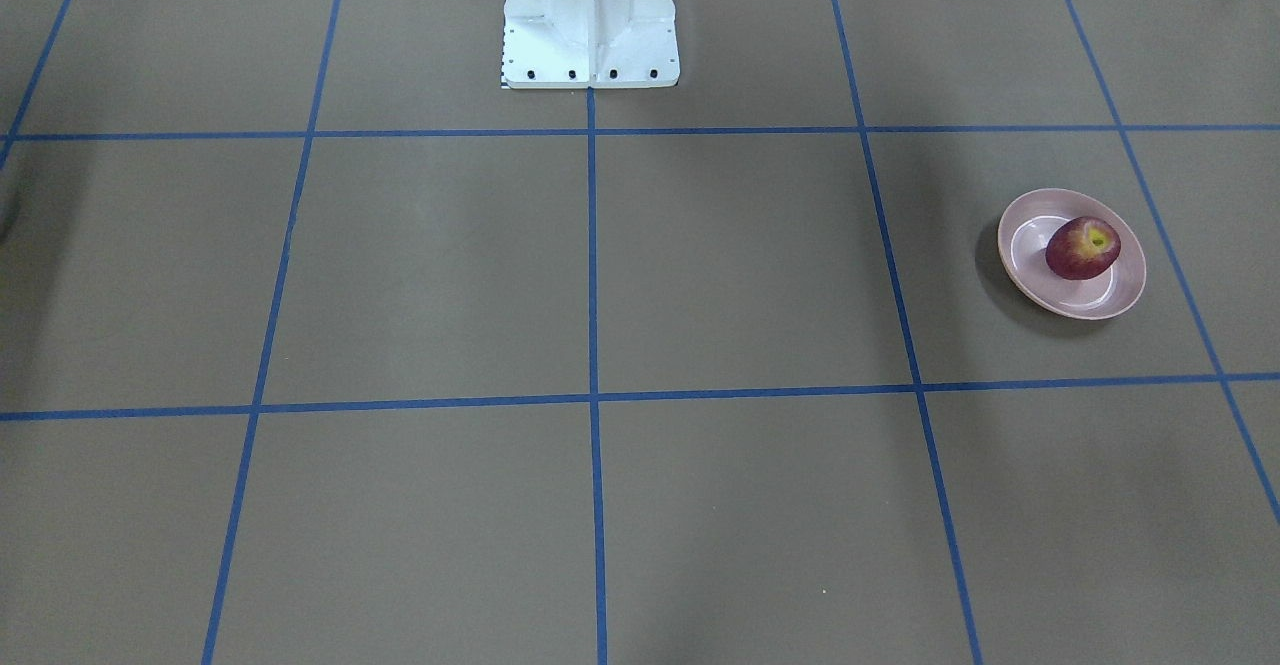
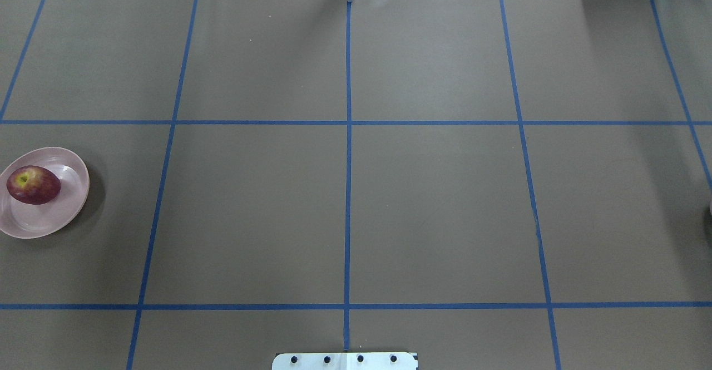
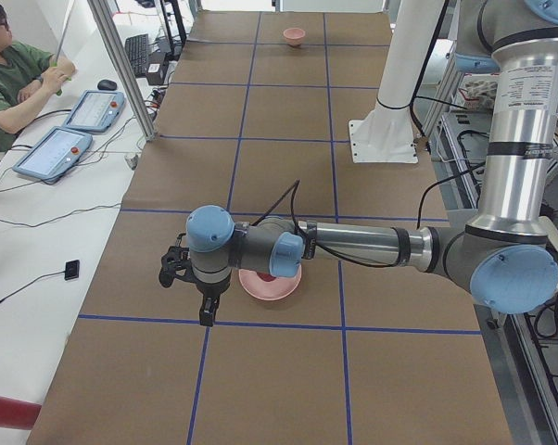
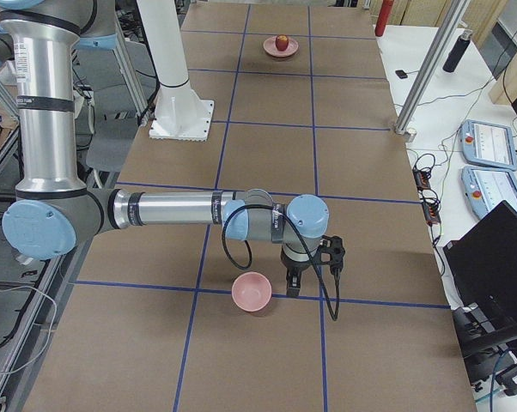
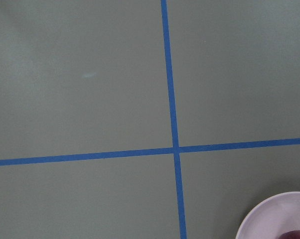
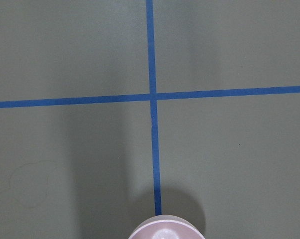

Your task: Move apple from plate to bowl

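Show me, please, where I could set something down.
The middle squares are bare, from the plate holding the apple across to the bowl. Both ends are crowded: the left arm hangs by the plate, the right arm by the bowl.

We see a dark-red apple (image 1: 1082,248) with a yellow patch at its stem pit. The plate (image 1: 1022,255) is pale pink with a lighter centre ring, and the bowl (image 4: 252,293) is a plain pale pink. The table (image 1: 740,265) is dull brown, gridded by blue tape lines (image 1: 592,265). The left arm (image 3: 362,246) and right arm (image 4: 168,209) are silver with light-blue joint caps (image 3: 209,228). The pedestal (image 1: 590,15) is white.
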`<state>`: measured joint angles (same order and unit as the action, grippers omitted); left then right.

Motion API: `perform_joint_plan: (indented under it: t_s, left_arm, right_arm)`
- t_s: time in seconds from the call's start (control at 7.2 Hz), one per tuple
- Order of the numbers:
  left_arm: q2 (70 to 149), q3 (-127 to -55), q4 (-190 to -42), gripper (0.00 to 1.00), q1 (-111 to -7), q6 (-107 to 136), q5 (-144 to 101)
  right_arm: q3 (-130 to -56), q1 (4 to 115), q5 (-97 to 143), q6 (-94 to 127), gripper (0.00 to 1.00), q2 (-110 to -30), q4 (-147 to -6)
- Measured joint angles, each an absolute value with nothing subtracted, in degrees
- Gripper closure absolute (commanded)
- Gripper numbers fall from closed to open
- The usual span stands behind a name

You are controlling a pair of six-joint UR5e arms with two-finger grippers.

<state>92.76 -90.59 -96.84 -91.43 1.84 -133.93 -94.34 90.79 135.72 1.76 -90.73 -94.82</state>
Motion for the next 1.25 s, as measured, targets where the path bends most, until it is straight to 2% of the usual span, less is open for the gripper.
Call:
perform_joint_plan:
  t_s: [0.83, 1.25]
  left_arm:
    - [92.6, -91.1, -96.9, 0.02, -91.4, 1.4, -134.0]
    - [91.8, -95.6, -97.4, 0.02, -91.3, 1.2, -134.4]
  right_arm:
    - [-94.2, 90.9, 135.8, 1.8, 0.00, -90.4, -94.8]
    - [-94.7, 90.9, 135.3, 2.2, 0.00, -88.9, -94.9]
